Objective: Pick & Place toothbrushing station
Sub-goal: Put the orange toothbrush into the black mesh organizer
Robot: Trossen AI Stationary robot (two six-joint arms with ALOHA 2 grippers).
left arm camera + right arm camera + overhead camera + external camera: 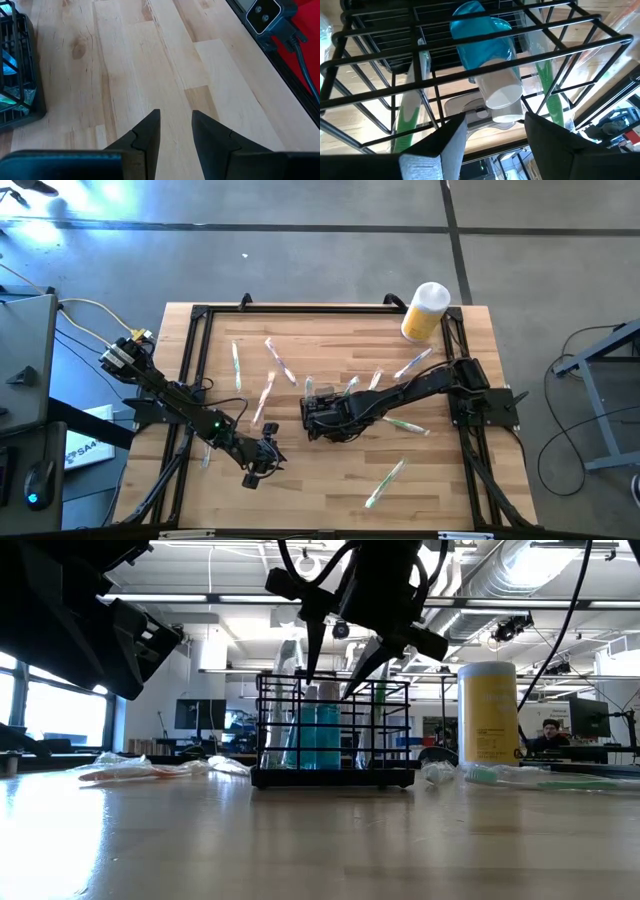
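The black wire caddy (308, 423) stands on its base mid-table. It also shows in the low view (333, 755) and in the left wrist view (20, 75). A teal tube with a white cap (485, 45) and wrapped green toothbrushes (410, 110) are inside it. My right gripper (335, 675) is open, pointing down at the caddy's top wires (470, 75). My left gripper (176, 114) is open and empty, low over bare wood near the table's front, left of the caddy (262, 463). My right gripper's open fingers (312, 655) come from above and reach the caddy's top wires (330, 682). I cannot tell whether they touch the wires. The caddy stands upright on the table.
A yellow cylinder with a white lid (425, 312) stands at the far right. Wrapped toothbrushes lie scattered: far left (236, 365), centre left (264, 398), right of the caddy (405, 423), near front (385, 483). A black frame (195, 360) borders the table.
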